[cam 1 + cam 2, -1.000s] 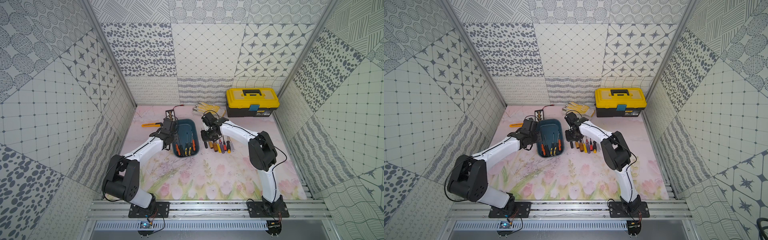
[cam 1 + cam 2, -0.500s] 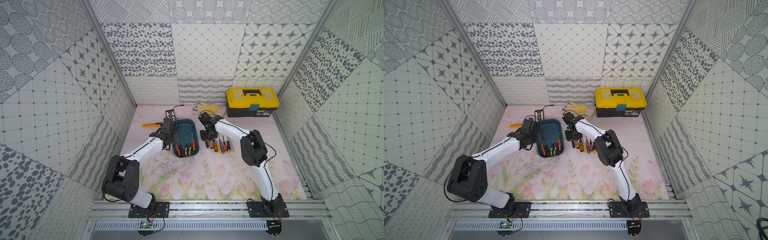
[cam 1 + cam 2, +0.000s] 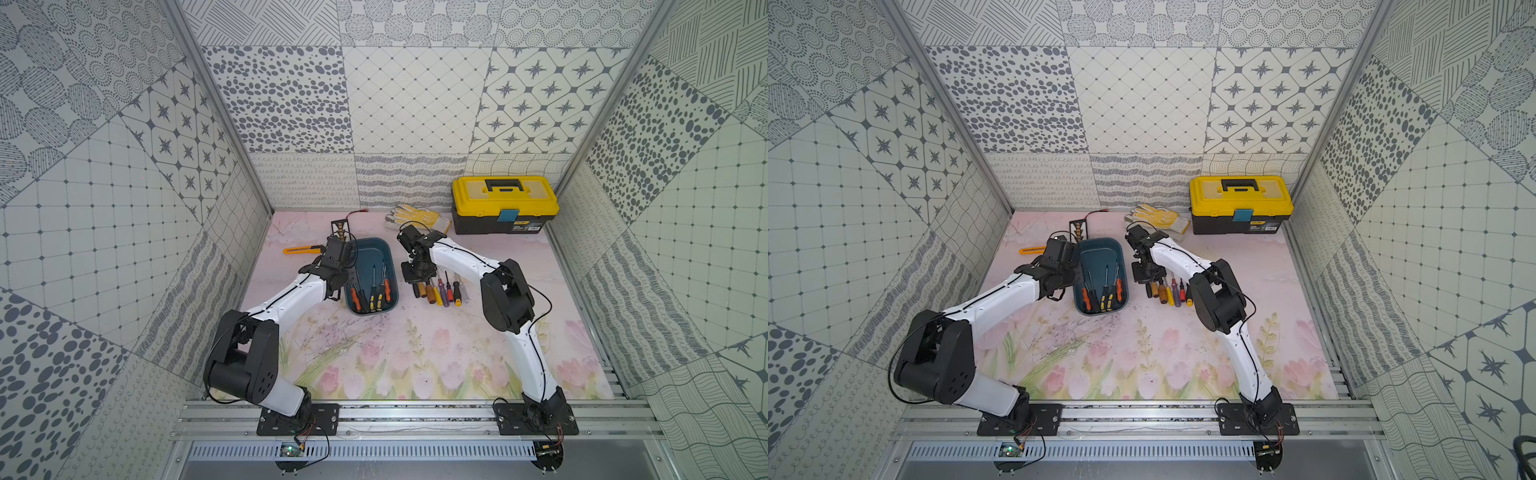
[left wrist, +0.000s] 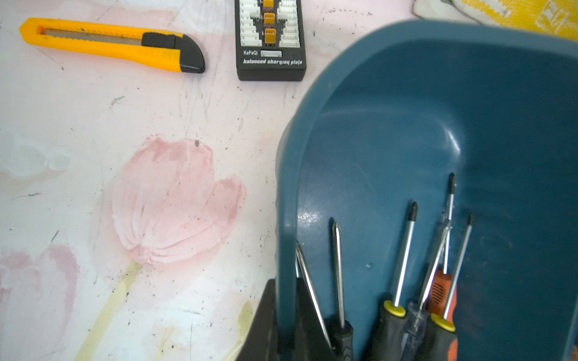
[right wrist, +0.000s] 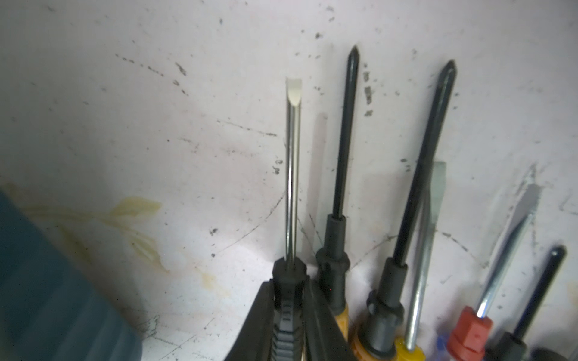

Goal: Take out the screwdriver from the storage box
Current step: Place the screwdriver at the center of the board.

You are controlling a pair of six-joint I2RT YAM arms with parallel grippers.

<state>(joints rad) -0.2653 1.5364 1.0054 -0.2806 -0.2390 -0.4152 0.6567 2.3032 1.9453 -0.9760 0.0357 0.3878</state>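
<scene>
The storage box is a dark teal tub on the mat, seen in both top views. Several screwdrivers lie in its near end. My left gripper is shut on the box's left wall, one finger outside and one inside. To the right of the box, my right gripper is low over the mat. It is opening around the black handle of a flat-blade screwdriver, whose shaft sticks out ahead of the fingers at the left end of a row.
A row of several screwdrivers lies on the mat right of the box. A yellow-lidded black toolbox and work gloves are at the back. An orange utility knife and a black charging board lie behind the left gripper.
The right arm's elbow has shifted left, and its gripper has settled a little lower at the left end of the row, screwdriver still between its fingers. The left arm has not moved.
</scene>
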